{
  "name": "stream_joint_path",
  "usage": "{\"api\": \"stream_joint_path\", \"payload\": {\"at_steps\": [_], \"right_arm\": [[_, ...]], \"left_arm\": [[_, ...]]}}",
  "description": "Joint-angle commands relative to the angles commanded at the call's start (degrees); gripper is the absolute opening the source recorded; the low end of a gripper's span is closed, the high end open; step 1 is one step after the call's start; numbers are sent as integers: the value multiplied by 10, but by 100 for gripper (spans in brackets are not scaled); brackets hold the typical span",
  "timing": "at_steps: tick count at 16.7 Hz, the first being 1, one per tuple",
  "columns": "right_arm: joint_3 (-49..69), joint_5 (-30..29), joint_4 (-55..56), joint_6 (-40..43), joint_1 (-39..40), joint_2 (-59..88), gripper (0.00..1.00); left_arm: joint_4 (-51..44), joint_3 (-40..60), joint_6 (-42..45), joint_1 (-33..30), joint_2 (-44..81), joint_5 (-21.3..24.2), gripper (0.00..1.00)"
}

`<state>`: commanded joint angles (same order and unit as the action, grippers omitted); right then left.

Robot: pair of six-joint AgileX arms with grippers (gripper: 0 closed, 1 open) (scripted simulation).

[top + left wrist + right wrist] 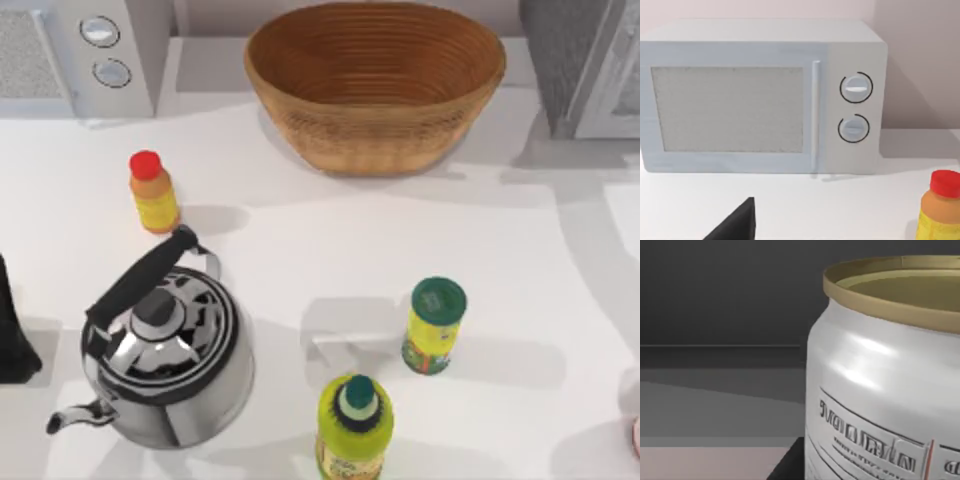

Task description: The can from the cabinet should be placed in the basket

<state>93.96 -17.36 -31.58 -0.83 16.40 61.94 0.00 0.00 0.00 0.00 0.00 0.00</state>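
At the top view's far left a dark bit of the left arm (pixel 12 335) sat at the table edge, parked; whether its fingers were spread or pressed together I could not tell. Its wrist camera faced the microwave (pixel 760 100), with the red-capped bottle (pixel 941 207) just to one side. Moving right across the table (pixel 300 230) stood the kettle (pixel 165 355), the green-capped bottle (pixel 353 425) and the shaker (pixel 434 325); behind them sat the basket (pixel 375 85), holding nothing. At the far right corner was the cabinet (pixel 590 65).

The can (pixel 885 385) loomed very close in the right wrist view, upright in a dark, shelf-like space, probably inside the cabinet. Its long axis ran vertical, gold rim up, the printed label facing the camera. A dark sliver low beside it may have been a finger, but I could not tell how the right gripper's fingers stood.

By my reckoning the step in hand was the reach and grasp. Next, the fingers had to close on the can's sides, draw it out level, then carry it left over the basket
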Motion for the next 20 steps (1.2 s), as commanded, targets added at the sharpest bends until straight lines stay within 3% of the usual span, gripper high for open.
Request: {"api": "stream_joint_path", "payload": {"at_steps": [12, 16, 20], "right_arm": [[-738, 129, 232, 7, -122, -457, 0], [-887, 160, 291, 8, -152, -572, 0], [-940, 174, 316, 8, -164, -619, 0]], "left_arm": [[0, 0, 0, 0, 0, 0, 100], [0, 0, 0, 0, 0, 0, 100], [0, 0, 0, 0, 0, 0, 100]]}}
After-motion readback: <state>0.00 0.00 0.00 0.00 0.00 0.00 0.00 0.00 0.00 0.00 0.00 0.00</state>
